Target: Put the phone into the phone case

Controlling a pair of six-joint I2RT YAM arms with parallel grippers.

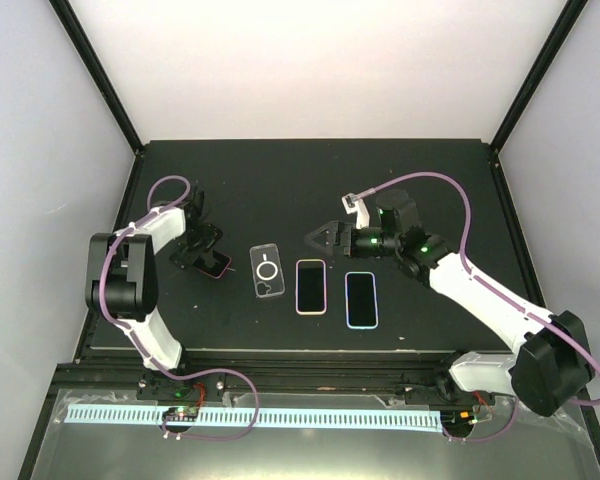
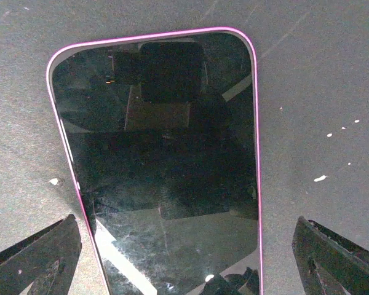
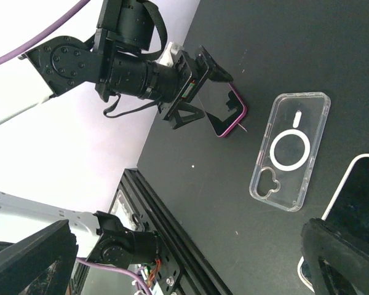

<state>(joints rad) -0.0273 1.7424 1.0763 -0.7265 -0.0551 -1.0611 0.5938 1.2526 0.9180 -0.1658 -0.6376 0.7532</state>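
**Lining up the grasp**

Our left hand [image 1: 204, 254] hangs spread wide over the magenta phone [image 2: 166, 166], flat on the tabletop [image 1: 420, 180] beside the clear case [image 1: 267, 271]. We should centre on its long edges before closing. Right hand [image 1: 325, 238] gapes empty.

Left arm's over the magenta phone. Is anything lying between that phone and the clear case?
Nothing visible. The magenta phone lies just left of the clear case, with only bare table between them. The left gripper is open above the phone. A second phone and a third phone lie right of the case.
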